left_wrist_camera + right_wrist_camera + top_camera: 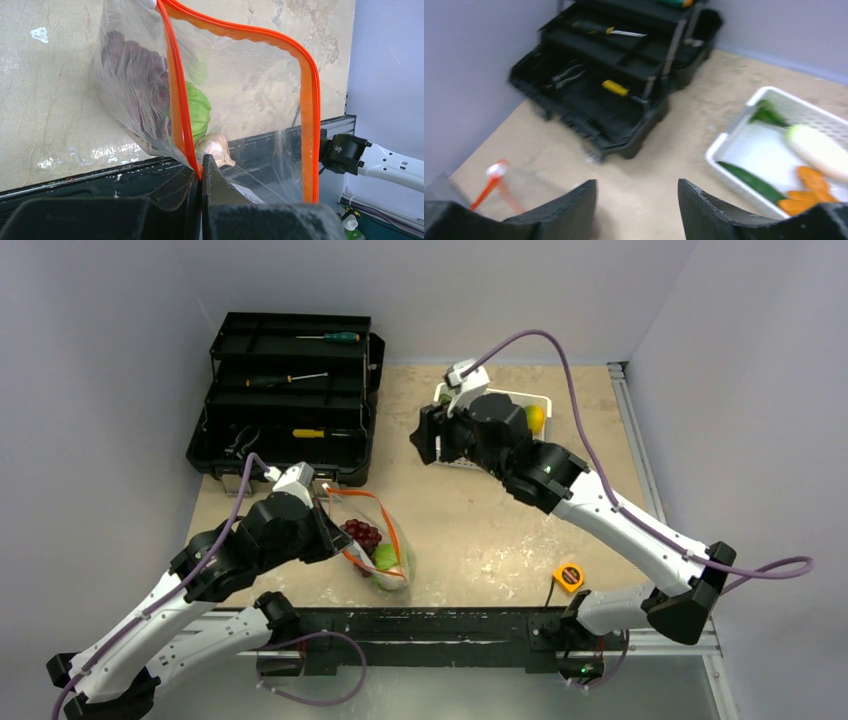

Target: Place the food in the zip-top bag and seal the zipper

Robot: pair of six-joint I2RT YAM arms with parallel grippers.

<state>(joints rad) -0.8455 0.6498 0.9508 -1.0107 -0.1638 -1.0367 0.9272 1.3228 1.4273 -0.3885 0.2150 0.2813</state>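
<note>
Holding the zip-top bag [250, 95] open, left jaws are clenched on its zipper [310, 100]. Released right jaws are over bare table beside the white basket.

The right arm [560, 475] is covering most of the white basket [512, 393]; the left arm [250, 540] is hiding part of the zip-top bag [380, 540]; the right wrist view is blurring.

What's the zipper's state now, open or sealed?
Open. In the left wrist view the zipper forms a wide loop, its two orange-red strips far apart; grapes and cabbage sit inside the zip-top bag.
</note>
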